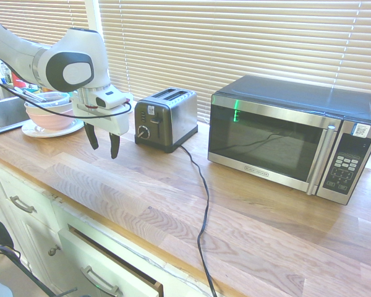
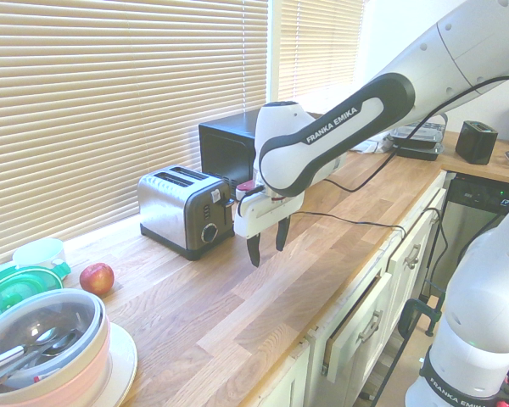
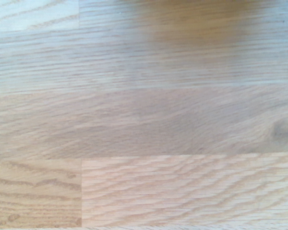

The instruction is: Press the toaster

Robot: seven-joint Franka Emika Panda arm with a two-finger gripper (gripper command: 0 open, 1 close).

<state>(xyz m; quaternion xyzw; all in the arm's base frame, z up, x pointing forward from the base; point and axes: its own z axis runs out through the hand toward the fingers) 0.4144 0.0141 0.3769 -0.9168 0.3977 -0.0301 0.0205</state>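
Poised with fingers parted and nothing between them, the hand [image 1: 104, 145] points down over the bench [image 2: 237, 318] beside the toaster [image 2: 185, 212], likely for room to line up with the lever [image 2: 215, 197]. The toaster stands upright near the blinds [image 1: 191, 37], dial and lever facing out, probably to keep the controls reachable.

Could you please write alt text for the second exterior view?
A white robot arm's open two-finger gripper hovers above a light wooden countertop, beside a brushed-steel, black-ended two-slot toaster. A red round apple and a pink-and-cream bowl holding metal utensils are nearer the camera.
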